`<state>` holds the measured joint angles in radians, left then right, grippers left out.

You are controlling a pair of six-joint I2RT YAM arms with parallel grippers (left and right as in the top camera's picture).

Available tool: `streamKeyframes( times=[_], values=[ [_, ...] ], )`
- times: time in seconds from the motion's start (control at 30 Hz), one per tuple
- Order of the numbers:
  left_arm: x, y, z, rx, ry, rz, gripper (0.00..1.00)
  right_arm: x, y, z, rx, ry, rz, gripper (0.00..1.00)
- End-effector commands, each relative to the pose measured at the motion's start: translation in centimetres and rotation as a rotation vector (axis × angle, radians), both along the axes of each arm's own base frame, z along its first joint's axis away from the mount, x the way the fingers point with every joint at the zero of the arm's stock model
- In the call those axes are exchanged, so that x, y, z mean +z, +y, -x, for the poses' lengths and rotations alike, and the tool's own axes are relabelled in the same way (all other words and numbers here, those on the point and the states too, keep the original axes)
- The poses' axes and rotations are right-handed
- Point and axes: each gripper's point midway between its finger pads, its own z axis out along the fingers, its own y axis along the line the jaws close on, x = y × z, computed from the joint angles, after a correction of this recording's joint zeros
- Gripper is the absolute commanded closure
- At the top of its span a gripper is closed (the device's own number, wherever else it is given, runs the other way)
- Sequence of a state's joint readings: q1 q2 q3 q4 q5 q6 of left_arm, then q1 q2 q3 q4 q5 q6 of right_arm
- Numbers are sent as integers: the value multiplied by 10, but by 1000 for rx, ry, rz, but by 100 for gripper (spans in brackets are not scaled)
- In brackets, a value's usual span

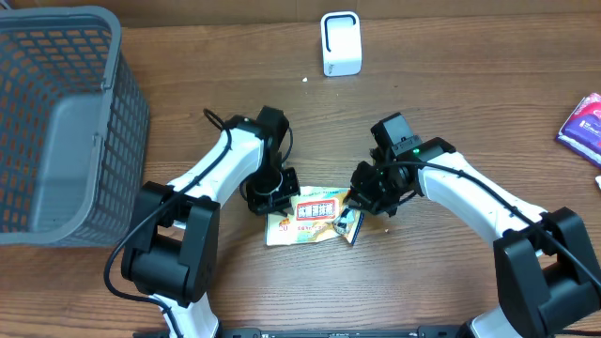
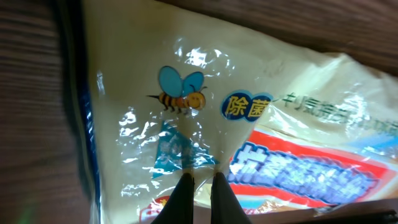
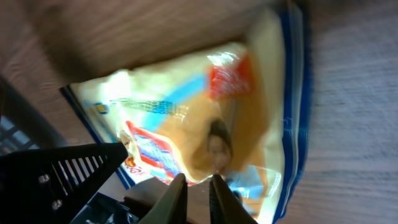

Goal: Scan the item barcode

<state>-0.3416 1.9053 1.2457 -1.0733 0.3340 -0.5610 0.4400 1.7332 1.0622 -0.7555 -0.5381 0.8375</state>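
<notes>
The item is a flat cream plastic packet (image 1: pixel 305 218) with red and blue print, lying on the wooden table between my two arms. My left gripper (image 1: pixel 272 195) is at its left end. In the left wrist view, the left gripper (image 2: pixel 199 178) is shut, its tips pinching the crinkled film of the packet (image 2: pixel 205 118) beside a bee drawing. My right gripper (image 1: pixel 362 202) is at the packet's right end. Seen from the right wrist, the right gripper (image 3: pixel 196 180) is slightly open at the packet's (image 3: pixel 211 118) near edge. A white scanner (image 1: pixel 340 43) stands upright at the back.
A large grey mesh basket (image 1: pixel 56 122) fills the left side of the table. A purple packet (image 1: pixel 584 127) lies at the far right edge. The left arm's black frame (image 3: pixel 56 174) shows at the lower left of the right wrist view.
</notes>
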Motion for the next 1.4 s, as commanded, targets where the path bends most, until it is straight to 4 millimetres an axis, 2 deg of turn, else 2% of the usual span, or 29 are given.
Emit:
streamKeyframes(
  times=[0.0, 0.07, 0.1, 0.13, 0.17, 0.23, 0.27, 0.3, 0.33, 0.4, 0.43, 0.47, 0.5, 0.53, 0.57, 0.63, 0.73, 0.87, 1.0, 1.03, 1.13, 1.17, 1.2, 1.27, 1.37],
  values=[
    [-13, 18, 13, 2, 29, -75, 96, -26, -8, 20, -25, 117, 35, 84],
    [-16, 45, 12, 28, 24, -212, 96, -38, -15, 22, -30, 142, 61, 85],
    [-17, 62, 12, 43, 18, -298, 96, -43, -28, 18, -36, 130, 96, 94],
    [-16, 71, 12, 56, 20, -338, 96, -44, -33, 17, -39, 126, 112, 96],
    [-15, 81, 12, 73, 25, -378, 96, -47, -51, 13, -58, 125, 167, 96],
    [-15, 89, 12, 85, 31, -393, 96, -48, -74, 8, -79, 125, 245, 96],
    [-14, 95, 12, 100, 37, -402, 96, -46, -109, 4, -108, 132, 376, 96],
    [-12, 102, 11, 120, 47, -404, 96, -30, -161, -1, -163, 162, 568, 96],
    [-7, 102, 6, 124, 40, -400, 96, -15, -167, -10, -117, 140, 557, 96],
    [0, 96, -2, 105, 22, -364, 96, 0, -153, -23, -13, 78, 460, 96],
    [6, 85, -10, 76, 1, -304, 96, 12, -135, -31, 66, 25, 351, 96],
    [16, 59, -19, 22, -24, -163, 96, 23, -115, -37, 121, -19, 244, 96],
    [21, 46, -22, -11, -34, -88, 96, 28, -106, -39, 131, -31, 194, 96],
    [32, 20, -24, -56, -45, 61, 96, 32, -99, -39, 142, -39, 148, 96],
    [45, -9, -21, -100, -47, 227, 96, 35, -91, -37, 161, -44, 97, 96],
    [55, -36, -10, -133, -24, 346, 96, 40, -79, -33, 194, -49, 27, 96],
    [51, -55, 7, -187, 4, 339, 96, 43, -67, -27, 222, -45, -14, 96],
    [31, -81, 25, -177, 29, 299, 96, 41, -54, -16, 248, -20, -10, 95],
    [14, -85, 34, -144, 46, 282, 96, 20, -41, -2, 232, 23, 2, 95],
    [7, -79, 39, -133, 58, 248, 96, 8, -39, 6, 217, 45, 7, 95],
    [-9, -58, 40, -106, 52, 114, 96, -12, -40, 19, 199, 77, 16, 95],
    [-18, -43, 41, -87, 46, 27, 96, -21, -42, 24, 195, 83, 19, 94],
    [-21, -37, 42, -82, 44, -5, 96, -27, -45, 26, 189, 84, 28, 92],
    [-27, -24, 42, -69, 42, -65, 96, -41, -67, 29, 119, 125, 155, 90],
    [-32, -14, 46, -53, 58, -83, 96, -52, -90, 32, 80, 143, 267, 85]
  ],
)
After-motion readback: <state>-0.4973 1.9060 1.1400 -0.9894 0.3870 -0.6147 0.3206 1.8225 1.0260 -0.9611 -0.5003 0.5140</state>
